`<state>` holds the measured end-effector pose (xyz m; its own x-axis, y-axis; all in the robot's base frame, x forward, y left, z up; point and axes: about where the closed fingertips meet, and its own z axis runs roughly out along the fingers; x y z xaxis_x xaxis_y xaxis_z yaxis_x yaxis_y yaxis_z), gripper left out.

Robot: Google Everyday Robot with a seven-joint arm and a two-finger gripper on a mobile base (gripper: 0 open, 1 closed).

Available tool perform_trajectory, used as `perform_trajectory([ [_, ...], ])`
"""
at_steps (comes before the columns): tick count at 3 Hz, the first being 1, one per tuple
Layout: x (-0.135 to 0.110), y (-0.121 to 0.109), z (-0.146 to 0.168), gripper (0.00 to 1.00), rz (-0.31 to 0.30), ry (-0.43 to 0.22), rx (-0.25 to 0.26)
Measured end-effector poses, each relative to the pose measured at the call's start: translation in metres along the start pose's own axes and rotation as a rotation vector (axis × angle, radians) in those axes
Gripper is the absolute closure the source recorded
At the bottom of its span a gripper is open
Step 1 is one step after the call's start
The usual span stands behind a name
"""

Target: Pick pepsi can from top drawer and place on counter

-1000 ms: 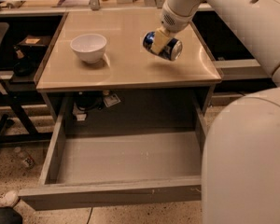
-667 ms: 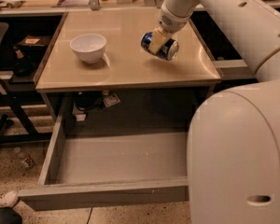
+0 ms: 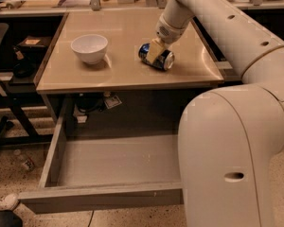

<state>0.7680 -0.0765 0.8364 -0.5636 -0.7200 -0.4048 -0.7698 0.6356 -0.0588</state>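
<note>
Fingers of the gripper are clamped across the can, held on its side towards the counter's right edge. A bowl is set well apart by the left edge, the drawer pulled open below the front edge; no lettering can be read.

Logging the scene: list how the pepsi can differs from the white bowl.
The pepsi can is blue with silver ends; the white bowl is plain white. The can lies on its side, the bowl stands upright. The gripper is closed on the can; the bowl stands free. The can is smaller than the bowl. Both are at the beige counter.
</note>
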Motion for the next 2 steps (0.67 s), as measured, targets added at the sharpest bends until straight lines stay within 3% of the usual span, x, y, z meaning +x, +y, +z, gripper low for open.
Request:
perform_trajectory([
  [1, -0.0003, 0.003, 0.0047, 1.0, 0.001, -0.005, -0.023],
  [2, -0.0003, 0.003, 0.0048, 0.81, 0.001, -0.005, -0.023],
])
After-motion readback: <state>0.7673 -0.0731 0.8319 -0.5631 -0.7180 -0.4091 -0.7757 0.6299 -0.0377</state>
